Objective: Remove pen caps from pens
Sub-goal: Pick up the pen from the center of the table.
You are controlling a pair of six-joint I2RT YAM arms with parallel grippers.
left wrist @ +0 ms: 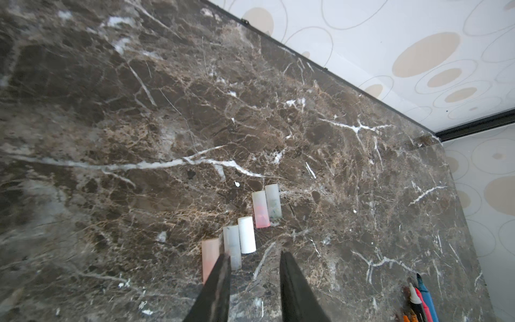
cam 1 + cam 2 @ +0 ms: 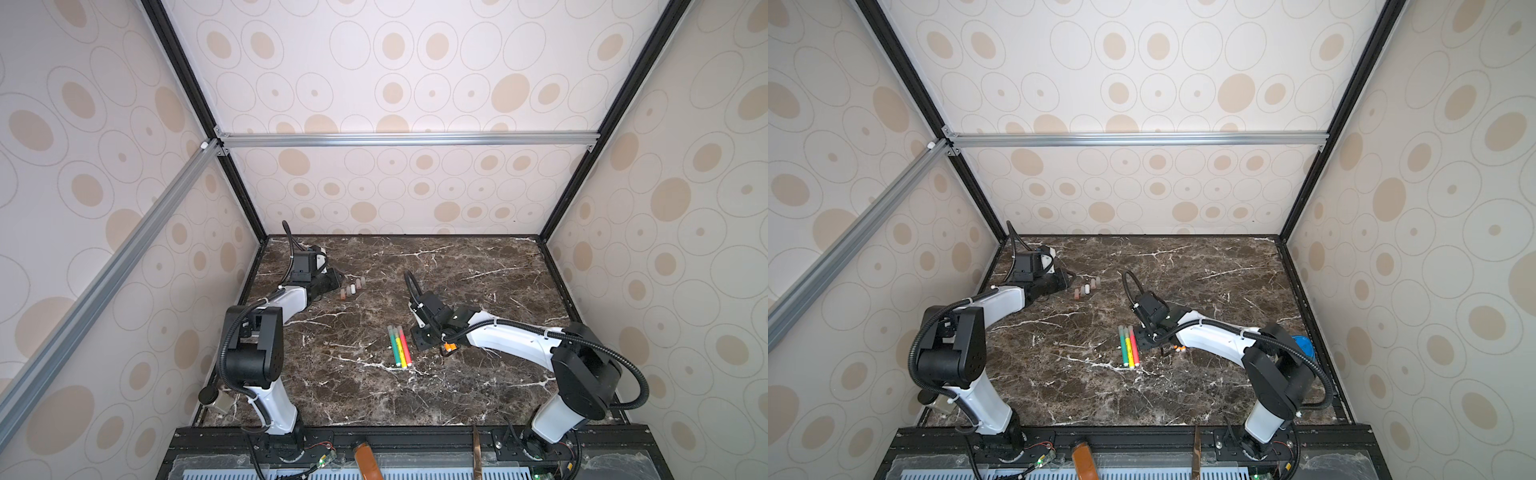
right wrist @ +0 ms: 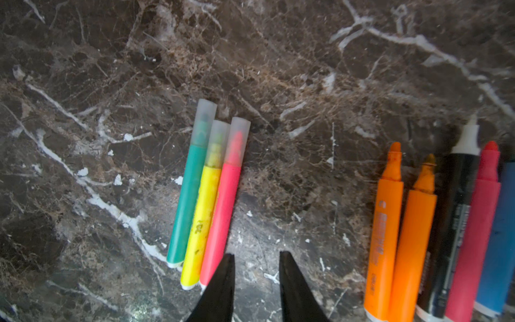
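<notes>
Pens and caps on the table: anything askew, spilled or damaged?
Nothing serious. Three capped pens lie neatly side by side, uncapped pens in a row, loose caps grouped together. Only the yellow pen has dark smudges on its barrel.

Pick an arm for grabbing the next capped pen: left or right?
Right. The right claw is open just beside the three capped pens, nearest the pink pen. The left claw, also open, sits far off by the loose caps, so it would likely need a longer reach.
</notes>
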